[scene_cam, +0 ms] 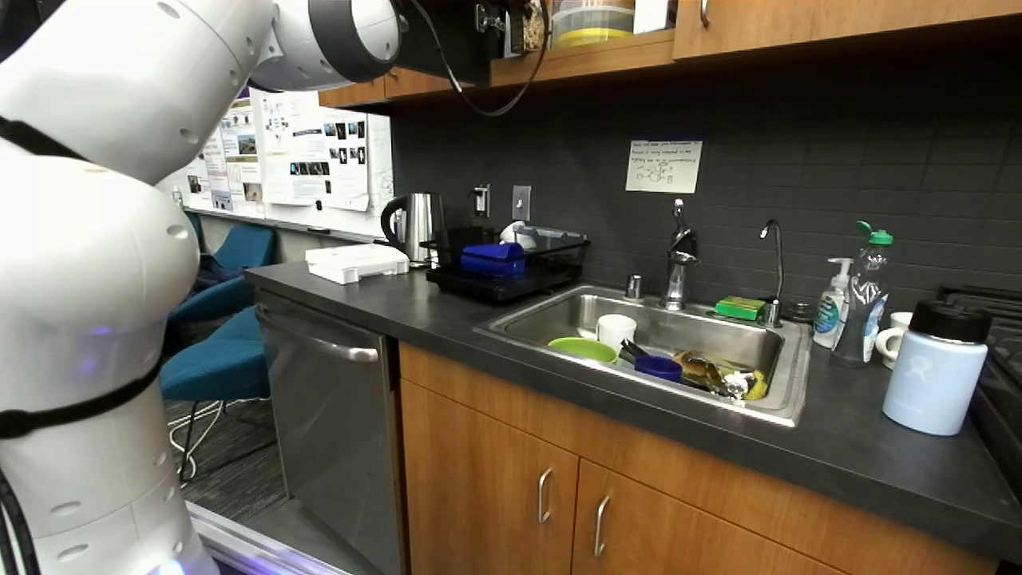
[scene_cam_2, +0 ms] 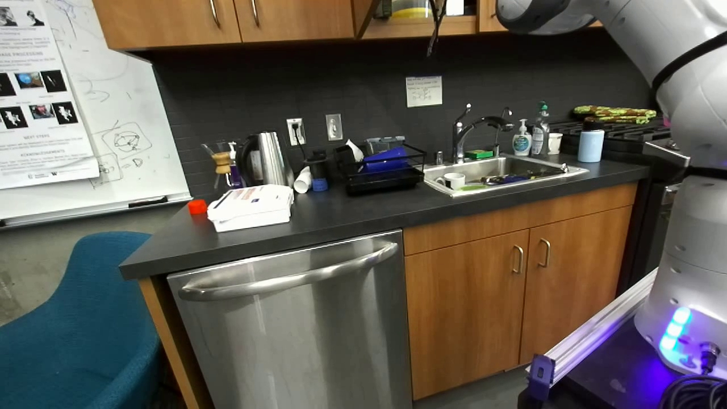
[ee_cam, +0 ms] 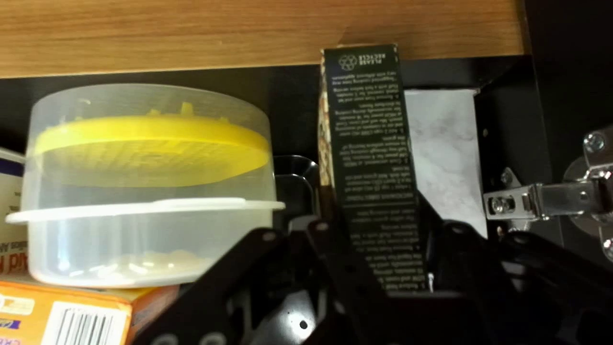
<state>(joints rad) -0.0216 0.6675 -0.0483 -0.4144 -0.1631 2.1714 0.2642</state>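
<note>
In the wrist view, which appears upside down, a narrow dark green box (ee_cam: 368, 120) with pale printed text stands inside an opened cabinet. My gripper (ee_cam: 377, 207) has one finger on each side of it, shut on the box. The printed end of the box overlaps the cabinet's wooden edge (ee_cam: 191, 33) in this view; I cannot tell whether it touches the shelf. Beside it sits a round clear container (ee_cam: 153, 235) with a yellow disc inside. In both exterior views the container (scene_cam: 592, 20) (scene_cam_2: 412, 10) shows in the cabinet, while the gripper itself is hidden or out of frame.
Close to the box are a white marbled panel (ee_cam: 445, 148), a metal hinge (ee_cam: 550, 201) and the dark open door (scene_cam: 443, 40). An orange box (ee_cam: 62, 314) lies past the container. Below are a sink (scene_cam: 786, 383) with dishes, a dish rack (scene_cam_2: 383, 179) and a kettle (scene_cam_2: 271, 159).
</note>
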